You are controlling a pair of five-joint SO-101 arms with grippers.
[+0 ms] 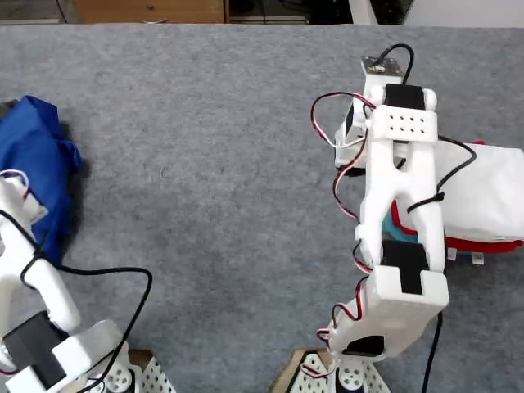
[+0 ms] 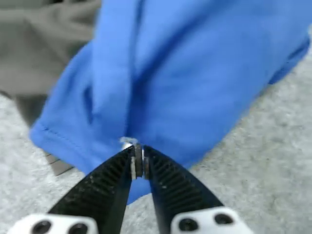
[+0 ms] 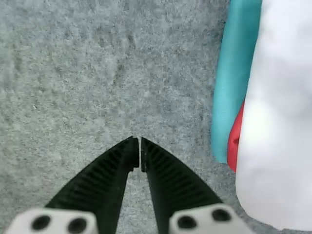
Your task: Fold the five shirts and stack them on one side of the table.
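Note:
A crumpled blue shirt (image 1: pixel 37 164) lies at the table's left edge. In the left wrist view my left gripper (image 2: pixel 137 163) is shut, its tips pinching a fold of the blue shirt (image 2: pixel 185 83). A grey shirt (image 2: pixel 39 48) lies just behind the blue one. At the right side sits a stack: a folded white shirt (image 1: pixel 483 188) on top, a red shirt (image 1: pixel 495 243) under it and a teal shirt (image 1: pixel 401 233) lowest. My right gripper (image 3: pixel 137 156) is shut with nothing in it, above bare carpet beside the stack's teal shirt (image 3: pixel 234 83) and white shirt (image 3: pixel 278 122).
The grey carpeted table (image 1: pixel 221 164) stretches wide and bare between the two arms. The right arm (image 1: pixel 401 205) reaches over the stack's left edge. A wooden cabinet (image 1: pixel 147 10) stands beyond the far edge.

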